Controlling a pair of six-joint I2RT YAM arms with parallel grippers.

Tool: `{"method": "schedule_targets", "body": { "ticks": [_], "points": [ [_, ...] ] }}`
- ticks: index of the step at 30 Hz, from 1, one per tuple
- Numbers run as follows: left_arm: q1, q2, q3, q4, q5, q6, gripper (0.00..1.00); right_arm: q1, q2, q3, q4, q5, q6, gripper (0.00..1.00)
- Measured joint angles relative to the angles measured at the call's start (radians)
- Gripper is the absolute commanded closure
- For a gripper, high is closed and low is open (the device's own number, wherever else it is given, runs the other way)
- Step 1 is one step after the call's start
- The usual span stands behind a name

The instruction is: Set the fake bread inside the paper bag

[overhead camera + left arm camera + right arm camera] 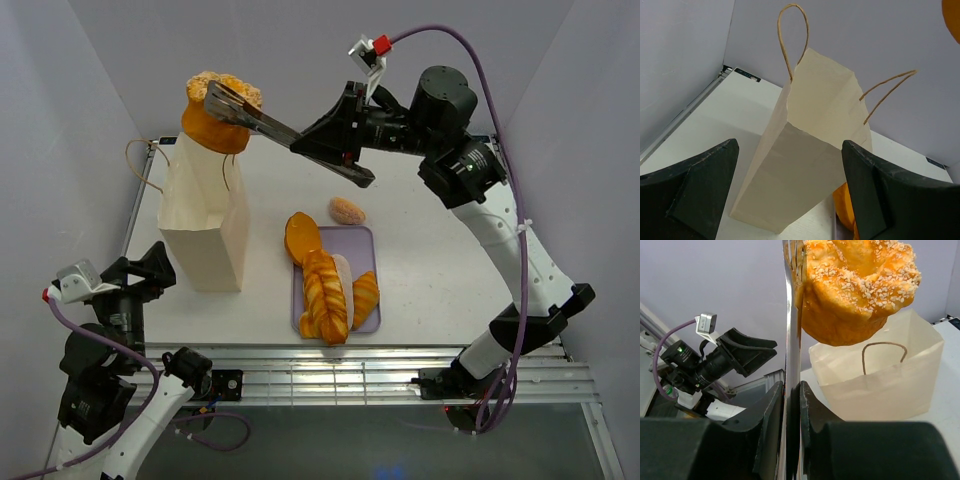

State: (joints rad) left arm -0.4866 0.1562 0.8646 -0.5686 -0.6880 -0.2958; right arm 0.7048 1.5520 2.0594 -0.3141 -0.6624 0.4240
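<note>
Right gripper [792,390] is pinched tight on the tongs [790,315], and their tips clamp a sugar-crusted bun [855,285]. The top view places it high over the bag [205,225] mouth, seemingly clear of the rim. Left gripper [790,192] is spread wide, facing the bag's side. More bread [325,285] lies on the tray [365,245].

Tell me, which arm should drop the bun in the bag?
Right arm. The right claw grips the tongs, which pinch the seeded bun high over the paper bag. The left claw is open and empty, raised beside the bag.
</note>
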Motion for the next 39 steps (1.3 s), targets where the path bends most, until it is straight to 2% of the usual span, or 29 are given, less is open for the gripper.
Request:
{"method": "schedule_targets", "body": {
  "ticks": [7, 14, 25, 35, 39],
  "points": [
    [0.0, 0.0, 0.0, -0.001, 0.014, 0.012, 0.06, 0.07, 0.14, 0.089, 0.003, 0.004, 0.001, 0.79],
    [0.0, 0.0, 0.0, -0.008, 0.017, 0.034, 0.06, 0.113, 0.231, 0.093, 0.003, 0.008, 0.014, 0.79],
    [0.0, 0.0, -0.008, -0.008, 0.017, 0.063, 0.07, 0.135, 0.24, 0.02, 0.059, 0.028, 0.011, 0.76],
    [0.0, 0.001, -0.053, 0.003, 0.016, 0.071, 0.06, 0.135, 0.241, -0.03, 0.055, 0.055, -0.004, 0.71],
    [0.0, 0.002, -0.087, 0.023, 0.016, 0.079, 0.06, 0.135, 0.241, -0.035, 0.056, 0.06, -0.007, 0.64]
  ]
}}
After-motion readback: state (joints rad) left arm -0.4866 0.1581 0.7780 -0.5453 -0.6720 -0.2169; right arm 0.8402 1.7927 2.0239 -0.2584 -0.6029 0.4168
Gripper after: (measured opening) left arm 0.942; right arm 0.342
